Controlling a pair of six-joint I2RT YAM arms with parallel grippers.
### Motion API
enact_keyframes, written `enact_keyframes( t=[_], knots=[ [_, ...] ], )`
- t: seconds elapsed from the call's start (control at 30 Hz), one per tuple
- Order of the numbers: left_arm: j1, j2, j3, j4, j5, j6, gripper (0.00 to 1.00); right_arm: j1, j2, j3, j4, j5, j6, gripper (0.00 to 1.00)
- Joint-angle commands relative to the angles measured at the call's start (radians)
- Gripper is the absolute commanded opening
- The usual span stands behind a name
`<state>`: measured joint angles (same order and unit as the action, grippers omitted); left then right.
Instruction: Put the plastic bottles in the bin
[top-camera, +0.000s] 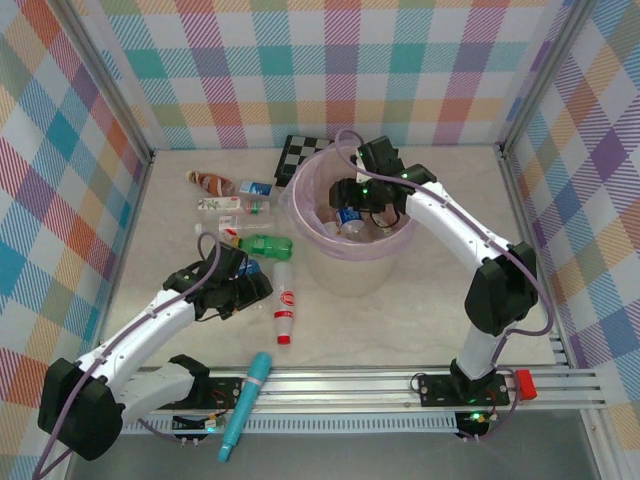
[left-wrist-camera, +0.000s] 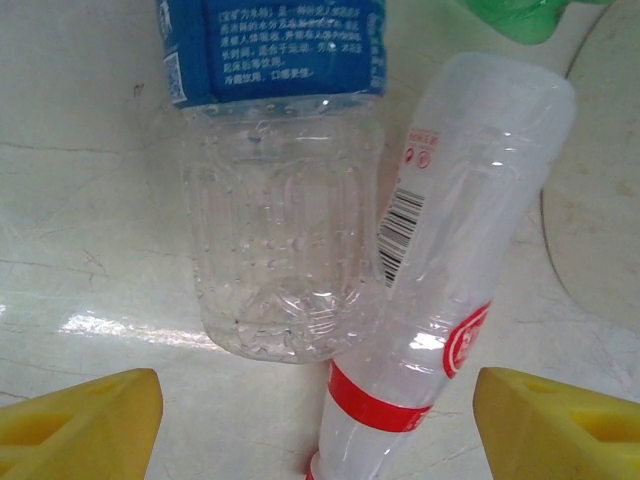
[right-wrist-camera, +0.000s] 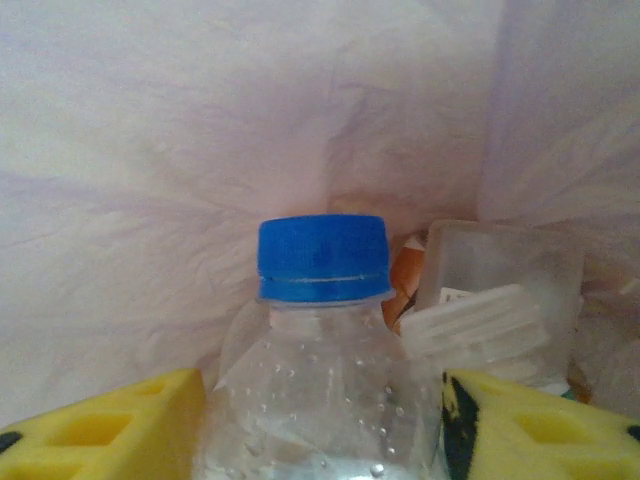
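The bin (top-camera: 352, 272) at the table's far edge holds one visible plastic bottle among other rubbish. Inside it the right gripper (right-wrist-camera: 322, 425) is letting go of the blue-capped bottle (right-wrist-camera: 322, 300); the left gripper (left-wrist-camera: 318, 415) hangs spread wide over two loose bottles (left-wrist-camera: 280, 250).

Pastel plaid walls (top-camera: 340, 70), pale marbled tabletop (top-camera: 420, 310), aluminium rail (top-camera: 380, 385)

White arms (top-camera: 150, 325), black joints, yellow pincer fingers (left-wrist-camera: 80, 420)

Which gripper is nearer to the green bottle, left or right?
Left. The left gripper is just on the near side of the green bottle; the right gripper is letting go of a blue-capped bottle inside the bin.
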<state>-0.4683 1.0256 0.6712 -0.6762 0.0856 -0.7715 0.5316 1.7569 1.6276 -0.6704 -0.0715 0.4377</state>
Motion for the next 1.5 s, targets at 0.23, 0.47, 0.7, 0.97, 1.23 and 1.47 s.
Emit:
enact_keyframes(
  t=[0.23, 0.47, 0.7, 0.97, 1.23, 1.47],
  knots=[
    [-0.01, 0.031, -0.02, 0.054, 0.009, -0.022, 0.78, -0.001, -0.095, 0.107, -0.157, -0.006, -0.062, 0.81],
    [-0.01, 0.059, -0.045, 0.067, 0.008, -0.036, 0.8, -0.018, -0.209, 0.117, -0.194, -0.089, -0.07, 0.88],
    [-0.01, 0.08, -0.096, 0.151, -0.023, -0.079, 0.75, -0.057, -0.339, 0.071, -0.19, -0.1, -0.057, 0.89],
    [-0.014, 0.131, -0.139, 0.22, -0.101, -0.084, 0.67, -0.089, -0.432, -0.003, -0.18, -0.105, -0.044, 0.89],
    [-0.014, 0.163, -0.165, 0.253, -0.147, -0.084, 0.57, -0.1, -0.436, -0.029, -0.17, -0.121, -0.037, 0.88],
    [-0.018, 0.106, -0.134, 0.169, -0.16, -0.084, 0.55, -0.102, -0.428, -0.013, -0.163, -0.144, -0.037, 0.88]
  ],
)
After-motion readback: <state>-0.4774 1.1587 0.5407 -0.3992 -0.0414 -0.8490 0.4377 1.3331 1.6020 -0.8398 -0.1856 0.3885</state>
